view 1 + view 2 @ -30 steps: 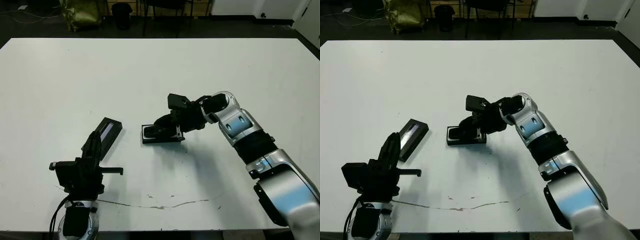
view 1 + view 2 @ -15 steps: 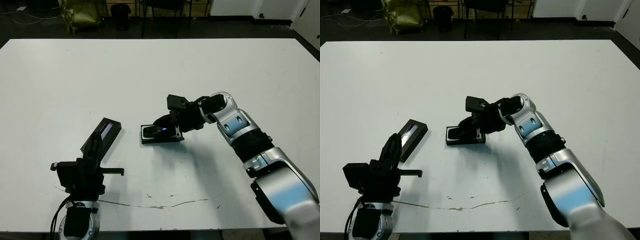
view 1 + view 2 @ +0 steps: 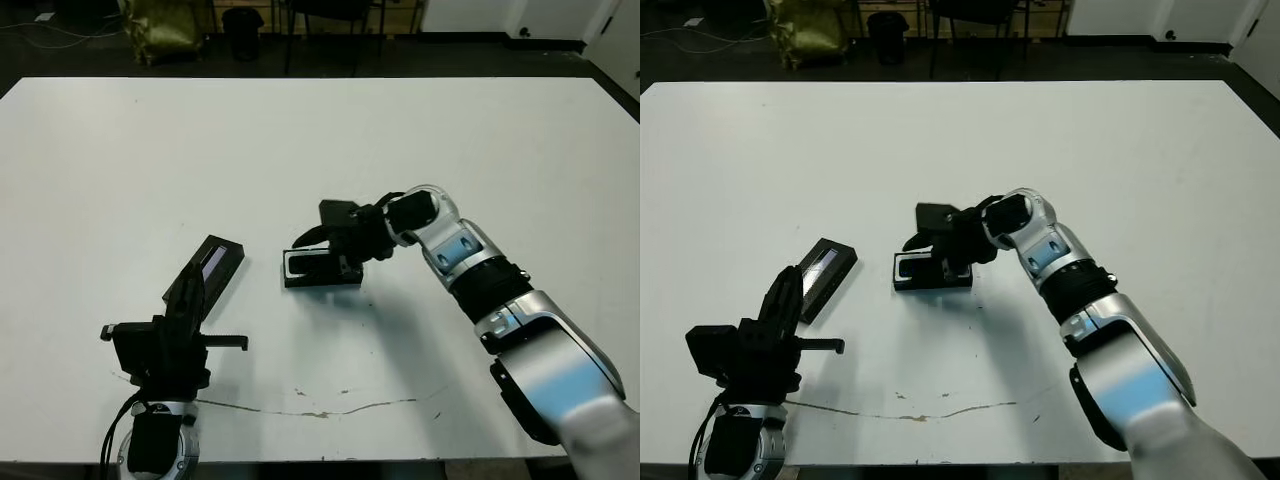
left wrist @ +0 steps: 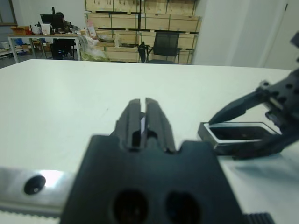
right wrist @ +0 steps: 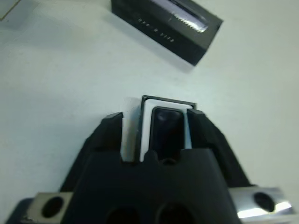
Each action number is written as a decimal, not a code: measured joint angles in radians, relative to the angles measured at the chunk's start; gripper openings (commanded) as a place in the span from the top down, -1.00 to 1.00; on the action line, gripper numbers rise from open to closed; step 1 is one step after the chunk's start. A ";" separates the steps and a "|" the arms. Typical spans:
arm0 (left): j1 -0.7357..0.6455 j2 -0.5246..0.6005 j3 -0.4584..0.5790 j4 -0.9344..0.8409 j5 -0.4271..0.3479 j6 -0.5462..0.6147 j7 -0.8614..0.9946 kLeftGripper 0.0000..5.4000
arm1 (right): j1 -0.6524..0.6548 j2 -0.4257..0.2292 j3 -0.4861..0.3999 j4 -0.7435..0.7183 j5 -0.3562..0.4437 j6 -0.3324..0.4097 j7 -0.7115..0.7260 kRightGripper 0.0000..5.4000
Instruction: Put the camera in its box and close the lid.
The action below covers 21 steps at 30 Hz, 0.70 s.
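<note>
Lid (image 3: 213,266) looks light, stiff and slick; grip its long edges. Right gripper (image 5: 154,128) spread astride the boxed camera (image 5: 164,130); left gripper (image 4: 142,122) pressed together.

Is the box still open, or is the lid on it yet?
Open. The box shows its white lining with the camera lying inside, and the lid lies apart on the table, toward the robot's left.
</note>
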State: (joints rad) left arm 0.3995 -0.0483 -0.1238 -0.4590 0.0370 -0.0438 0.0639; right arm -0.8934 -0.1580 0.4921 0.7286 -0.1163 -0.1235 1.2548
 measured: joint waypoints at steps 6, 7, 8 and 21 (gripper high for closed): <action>-0.001 0.000 0.001 0.010 -0.001 -0.011 0.000 1.00 | -0.001 -0.024 -0.003 -0.004 -0.005 -0.021 0.009 -0.78; -0.001 0.001 0.001 0.010 -0.001 -0.011 0.000 1.00 | -0.002 -0.029 -0.006 -0.007 -0.004 -0.020 0.013 -0.87; -0.001 0.001 0.001 0.012 -0.001 -0.014 0.000 1.00 | -0.002 -0.032 -0.011 -0.010 -0.002 -0.017 0.018 -0.96; 0.000 0.001 0.001 0.019 -0.001 -0.024 0.000 1.00 | 0.025 -0.081 -0.207 -0.221 0.136 0.152 -0.059 -0.99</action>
State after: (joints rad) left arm 0.3995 -0.0474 -0.1229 -0.4403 0.0359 -0.0678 0.0639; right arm -0.8684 -0.2394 0.2848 0.5074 0.0198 0.0288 1.1958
